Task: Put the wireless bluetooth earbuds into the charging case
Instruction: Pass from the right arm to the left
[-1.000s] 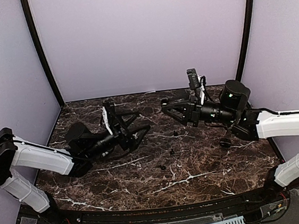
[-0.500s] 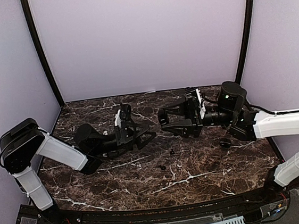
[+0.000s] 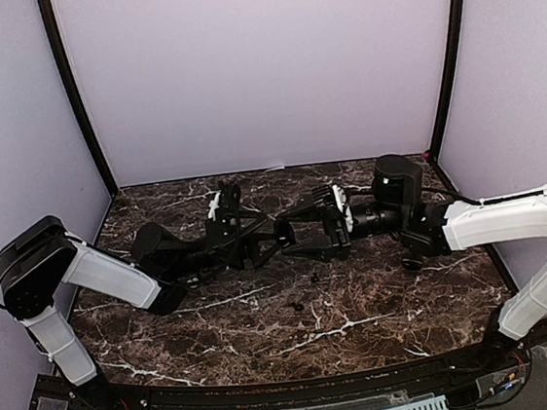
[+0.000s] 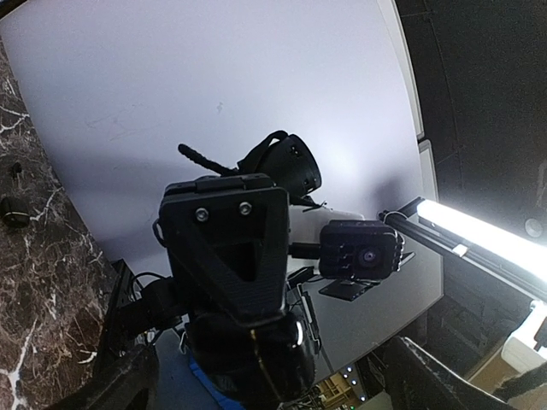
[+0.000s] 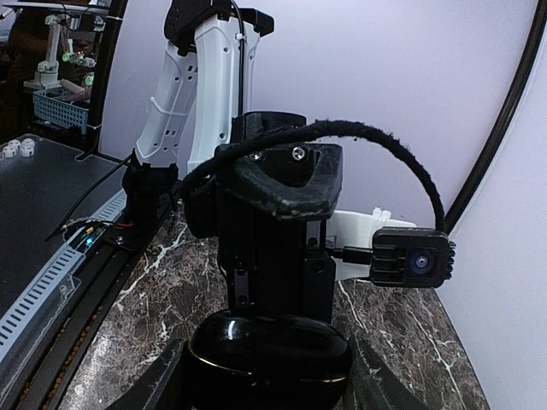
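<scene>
High above the marble table (image 3: 384, 323) — black earbuds (image 3: 297, 305) loose below — right gripper (image 3: 298, 234) clamps the charging case (image 5: 269, 346), left gripper (image 3: 271, 240) gapes.

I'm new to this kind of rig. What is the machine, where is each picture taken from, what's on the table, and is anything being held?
These are two robot arms bolted at the near edge of a marble table, each ending in a two-finger claw. The overhead picture looks down from behind them: the left arm on the left, the right arm on the right, their claws meeting above the middle. The other two pictures come from small cameras on the wrists, so each looks along its own fingers at the other arm. The right claw grips a rounded black case. The left claw is wide open and holds nothing. On the table lie a few tiny dark bits, probably earbuds, too small to make out.
</scene>
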